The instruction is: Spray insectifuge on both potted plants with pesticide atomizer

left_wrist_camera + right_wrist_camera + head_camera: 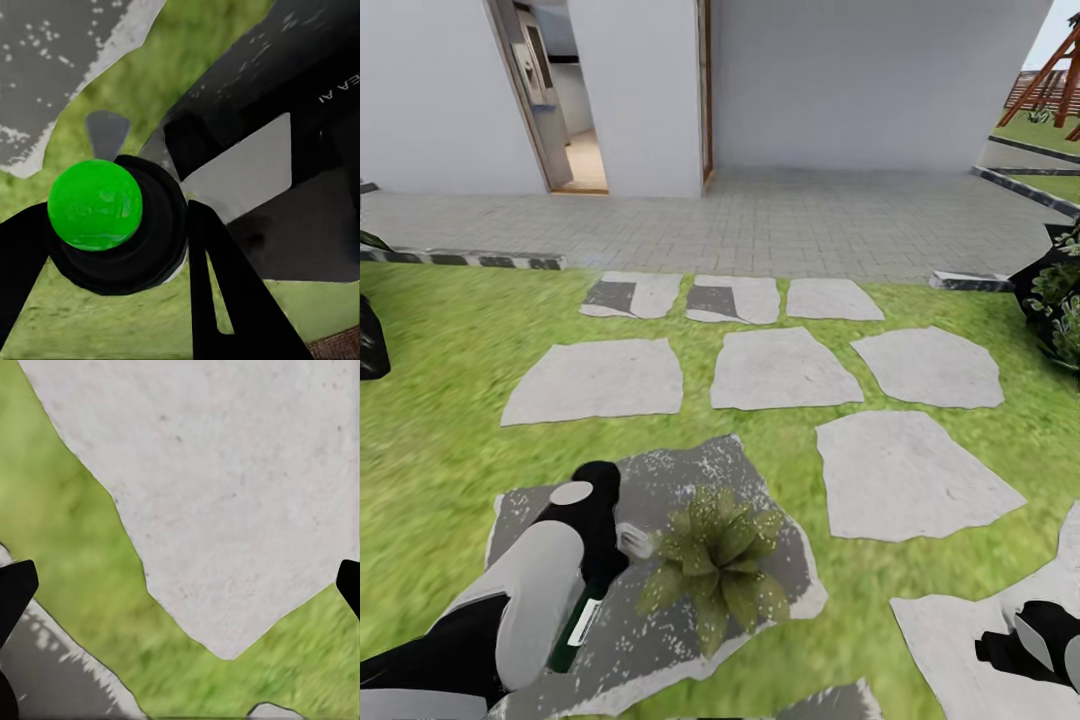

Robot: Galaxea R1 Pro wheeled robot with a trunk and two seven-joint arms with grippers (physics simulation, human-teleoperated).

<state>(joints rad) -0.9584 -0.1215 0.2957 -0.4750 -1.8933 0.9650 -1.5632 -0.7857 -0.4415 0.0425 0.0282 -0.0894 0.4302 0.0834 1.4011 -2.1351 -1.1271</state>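
A green lawn (pixel 440 380) set with grey stone slabs (pixel 780 368) runs up to a paved strip and a white wall across the top of the frame. At lower left, my left gripper (pixel 622 540) is closed around the pesticide atomizer (pixel 578 625) (dark green, white label), just left of a potted plant (pixel 718 562) on a speckled slab. At lower right my right gripper (pixel 1000 648) hangs over a pale slab, fingertips (pixel 15 592) spread wide and empty.

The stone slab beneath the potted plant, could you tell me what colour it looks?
Dark grey with white speckles, unlike the pale slabs; the head view shows the stone slab best.
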